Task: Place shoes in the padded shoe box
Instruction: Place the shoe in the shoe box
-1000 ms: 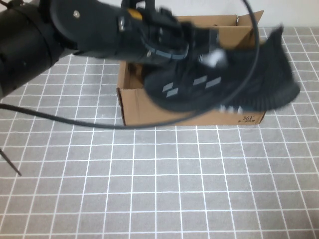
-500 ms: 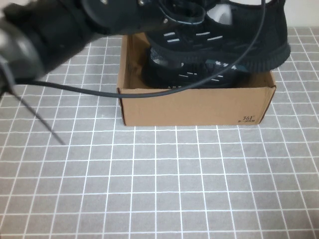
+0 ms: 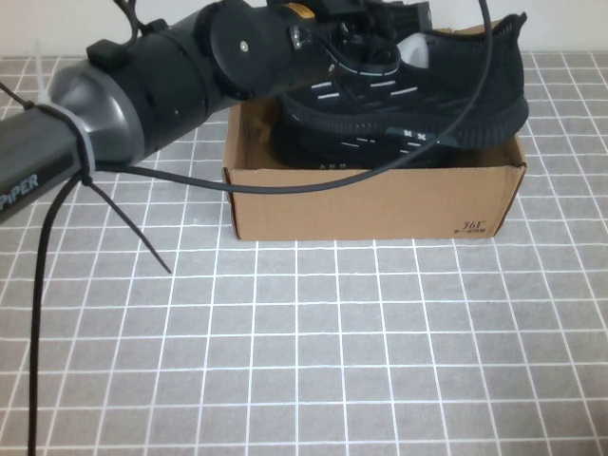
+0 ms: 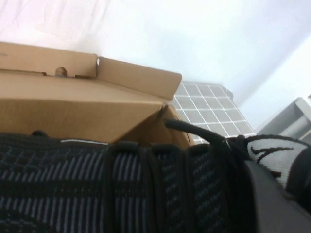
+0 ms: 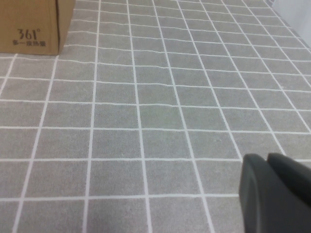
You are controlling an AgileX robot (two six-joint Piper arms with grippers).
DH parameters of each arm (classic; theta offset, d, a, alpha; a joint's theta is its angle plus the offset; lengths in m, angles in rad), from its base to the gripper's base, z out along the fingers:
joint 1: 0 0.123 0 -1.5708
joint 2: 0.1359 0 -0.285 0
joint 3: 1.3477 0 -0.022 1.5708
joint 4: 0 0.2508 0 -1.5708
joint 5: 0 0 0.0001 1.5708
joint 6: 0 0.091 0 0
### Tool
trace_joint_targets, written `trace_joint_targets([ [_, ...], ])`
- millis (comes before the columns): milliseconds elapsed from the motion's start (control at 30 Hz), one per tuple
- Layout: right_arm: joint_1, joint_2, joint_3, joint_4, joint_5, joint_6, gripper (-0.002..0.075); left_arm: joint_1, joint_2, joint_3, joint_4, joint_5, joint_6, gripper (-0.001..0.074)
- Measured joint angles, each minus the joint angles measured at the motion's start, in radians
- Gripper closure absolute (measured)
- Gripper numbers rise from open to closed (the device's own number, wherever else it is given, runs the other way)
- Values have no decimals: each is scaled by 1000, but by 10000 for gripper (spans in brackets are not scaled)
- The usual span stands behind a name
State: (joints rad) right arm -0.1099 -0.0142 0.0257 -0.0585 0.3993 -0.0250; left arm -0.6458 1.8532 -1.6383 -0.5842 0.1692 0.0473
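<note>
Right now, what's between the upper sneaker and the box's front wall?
In the high view, the second sneaker lies inside the cardboard box, under the upper sneaker at the left gripper. The right gripper is over bare mat.

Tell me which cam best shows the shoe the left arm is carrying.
High view: the upper shoe shows whole, held by the left gripper over the shoe box, above the second shoe. Left wrist shows the shoe only in part: laces and knit. Right wrist shows none, only the right gripper over the mat.
</note>
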Motion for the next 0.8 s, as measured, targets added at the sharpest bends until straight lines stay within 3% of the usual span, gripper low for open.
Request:
trace_joint_targets([
  [500, 0, 0, 0, -4, 0, 0, 734, 11, 18, 0, 78, -68, -9, 722],
  [633, 0, 0, 0, -4, 0, 0, 734, 34, 30, 0, 194, 0, -12, 722],
  [800, 0, 0, 0, -6, 0, 0, 734, 39, 29, 0, 471, 113, -115, 722],
])
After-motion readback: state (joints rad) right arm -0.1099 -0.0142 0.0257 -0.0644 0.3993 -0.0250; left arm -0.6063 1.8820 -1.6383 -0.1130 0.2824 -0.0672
